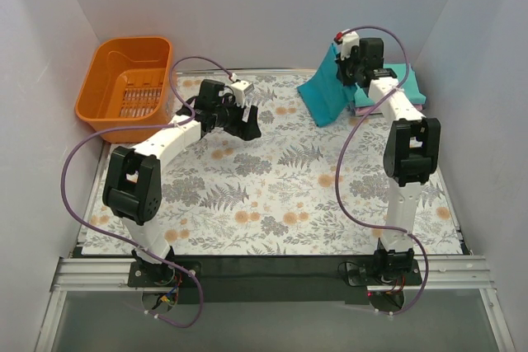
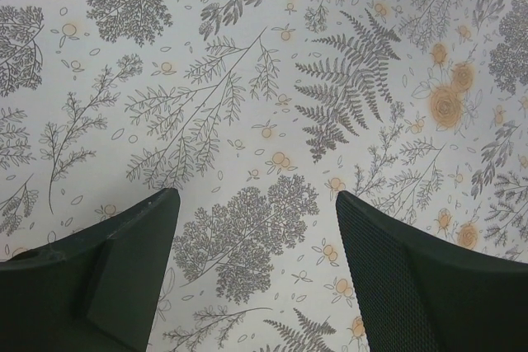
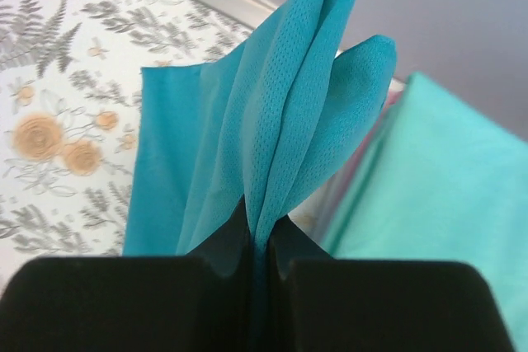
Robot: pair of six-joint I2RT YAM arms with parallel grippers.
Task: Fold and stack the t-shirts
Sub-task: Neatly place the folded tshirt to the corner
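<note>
Right claw (image 3: 262, 232) clamps deep teal t-shirt (image 3: 276, 121) | long axis upright, lower edge touching table (image 1: 289, 195) | left claw (image 2: 256, 199) open

White walls (image 1: 247, 6) on 3 sides; table (image 1: 272, 268) w/ floral fern-print cloth (image 1: 272, 195); even light.

The basket (image 1: 111, 63) sits at the far left corner of the counter (image 1: 280, 195). Just to its right, the left hand (image 1: 246, 121) hangs above bare counter with nothing between its fingers. At the far right, the right hand (image 1: 351, 59) pinches the lifted shirt (image 1: 323, 96), whose lower edge reaches the counter. Right of and behind that, the folded shirts (image 1: 406, 82) lie stacked near the right edge.
</note>
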